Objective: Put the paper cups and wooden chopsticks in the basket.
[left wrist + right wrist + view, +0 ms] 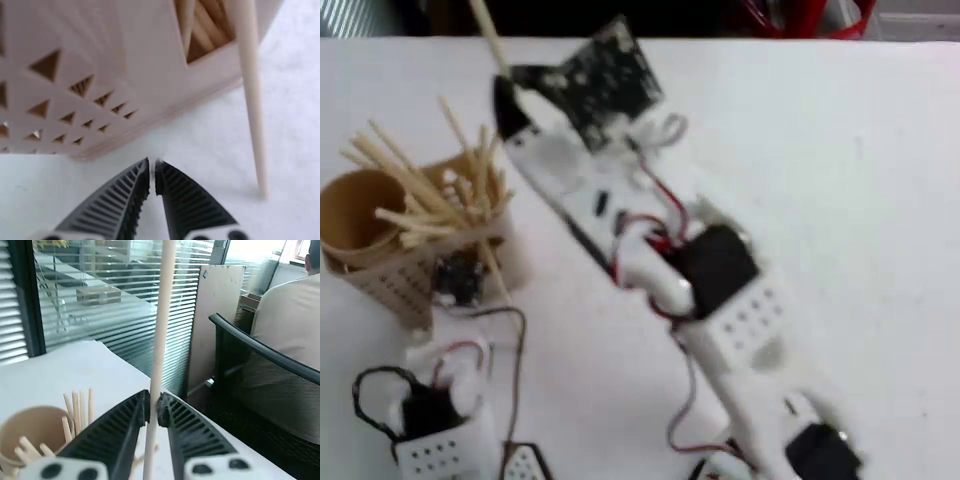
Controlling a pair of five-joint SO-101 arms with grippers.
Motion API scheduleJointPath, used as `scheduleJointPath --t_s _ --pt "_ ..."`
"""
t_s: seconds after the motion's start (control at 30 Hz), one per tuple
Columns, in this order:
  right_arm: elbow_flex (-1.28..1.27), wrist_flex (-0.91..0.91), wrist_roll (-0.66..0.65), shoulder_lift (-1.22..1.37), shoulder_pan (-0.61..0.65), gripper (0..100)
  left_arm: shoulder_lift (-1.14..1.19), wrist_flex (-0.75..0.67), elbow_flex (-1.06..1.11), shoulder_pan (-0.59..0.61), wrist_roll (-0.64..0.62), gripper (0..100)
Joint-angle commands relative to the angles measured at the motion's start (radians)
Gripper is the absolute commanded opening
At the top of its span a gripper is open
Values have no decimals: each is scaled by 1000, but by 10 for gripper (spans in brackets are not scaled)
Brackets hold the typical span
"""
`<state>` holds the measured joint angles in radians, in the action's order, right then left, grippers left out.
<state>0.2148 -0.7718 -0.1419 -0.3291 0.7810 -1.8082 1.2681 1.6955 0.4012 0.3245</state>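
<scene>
A pale basket (390,285) with triangular holes stands at the table's left and holds a brown paper cup (355,210) and a bundle of wooden chopsticks (420,190). My right gripper (154,407) is raised beyond the basket, shut on one upright chopstick (161,315); in the high view this gripper (507,97) and its chopstick (488,35) sit near the table's far edge. My left gripper (152,167) is shut and holds nothing, low on the table just before the basket wall (100,60). Another chopstick (252,100) leans out of the basket with its tip on the table.
The right arm (720,290) stretches diagonally across the middle of the table. The left arm's base (430,440) and cables sit at the front left. A dark chair (260,355) and window blinds (110,285) lie beyond the table edge.
</scene>
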Motion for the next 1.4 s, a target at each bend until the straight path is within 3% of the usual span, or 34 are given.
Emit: scheduleJointPath --t_s 0.0,0.43,0.6,0.8,1.13,1.27,1.37 --pt "127 82 34 97 54 17 5 0 -2 -2 11 49" --pt "325 62 37 367 147 17 5 0 -2 -2 11 49" --pt "331 -7 37 355 147 33 5 0 -2 -2 11 49" --pt "325 -44 38 338 147 174 5 0 -2 -2 11 49" --pt "334 -51 31 298 147 170 5 0 -2 -2 11 49" --pt "336 -191 31 205 145 169 5 0 -2 -2 11 49" --pt "334 -410 29 97 140 123 4 -2 -2 -2 12 49"
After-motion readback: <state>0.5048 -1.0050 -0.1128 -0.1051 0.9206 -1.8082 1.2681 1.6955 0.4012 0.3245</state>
